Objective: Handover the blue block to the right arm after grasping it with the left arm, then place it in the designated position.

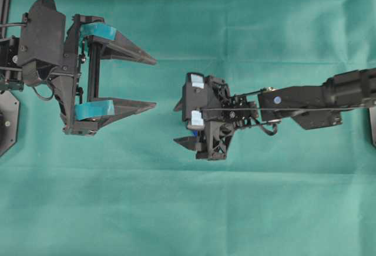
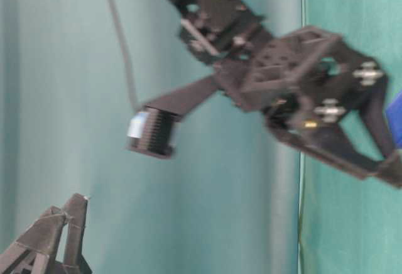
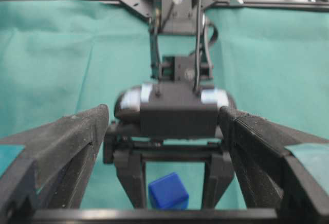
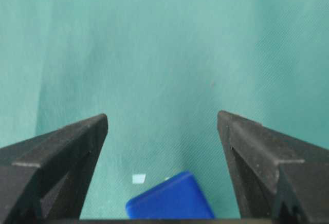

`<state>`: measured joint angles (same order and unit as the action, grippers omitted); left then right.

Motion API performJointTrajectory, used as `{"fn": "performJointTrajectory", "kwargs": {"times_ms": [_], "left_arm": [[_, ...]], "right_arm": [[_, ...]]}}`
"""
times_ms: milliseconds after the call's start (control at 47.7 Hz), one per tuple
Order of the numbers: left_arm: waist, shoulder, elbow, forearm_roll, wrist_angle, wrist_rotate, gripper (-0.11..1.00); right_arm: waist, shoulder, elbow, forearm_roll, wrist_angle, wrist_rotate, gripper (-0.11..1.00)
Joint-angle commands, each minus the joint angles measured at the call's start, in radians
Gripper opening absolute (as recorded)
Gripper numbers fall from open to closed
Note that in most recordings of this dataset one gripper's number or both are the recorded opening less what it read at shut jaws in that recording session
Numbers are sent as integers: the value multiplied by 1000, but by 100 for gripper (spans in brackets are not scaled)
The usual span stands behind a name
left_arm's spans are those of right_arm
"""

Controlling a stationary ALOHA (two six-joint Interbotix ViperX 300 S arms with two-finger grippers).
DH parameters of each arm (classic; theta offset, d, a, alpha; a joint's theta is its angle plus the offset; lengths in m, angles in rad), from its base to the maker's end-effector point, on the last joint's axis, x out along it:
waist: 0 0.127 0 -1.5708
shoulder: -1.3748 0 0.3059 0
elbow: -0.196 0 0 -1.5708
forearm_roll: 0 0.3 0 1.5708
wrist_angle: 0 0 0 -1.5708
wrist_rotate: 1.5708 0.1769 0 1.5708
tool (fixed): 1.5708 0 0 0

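Observation:
The blue block [image 3: 168,191] lies on the green cloth between the black fingers [image 3: 131,183] of the right arm, touching neither. In the right wrist view the right gripper [image 4: 162,118] is open, with the block [image 4: 172,203] low in the gap, turned at an angle. One small white mark [image 4: 138,178] of the designated position shows beside the block's left corner. From overhead the right gripper [image 1: 181,124] points down at mid-table and hides the block. The left gripper [image 1: 155,83], with teal-taped fingers, is open and empty to its left, pointing at it.
Green cloth [image 1: 188,209] covers the whole table. The right arm [image 1: 305,97] stretches in from the right edge, and the left arm's base [image 1: 35,39] sits at the left edge. A left fingertip [image 2: 75,205] shows low in the table-level view.

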<state>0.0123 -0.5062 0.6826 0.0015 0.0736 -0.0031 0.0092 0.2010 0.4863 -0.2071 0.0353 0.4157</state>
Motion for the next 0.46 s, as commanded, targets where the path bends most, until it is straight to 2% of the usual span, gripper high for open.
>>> {"fn": "performJointTrajectory", "kwargs": {"times_ms": [0,440], "left_arm": [[3,-5,-21,2,-5,0,100],[3,-5,-21,2,-5,0,100]], "right_arm": [[2,-67,-29,-8,44,0,86],[0,-272,-57,-61,249,0,86]]}}
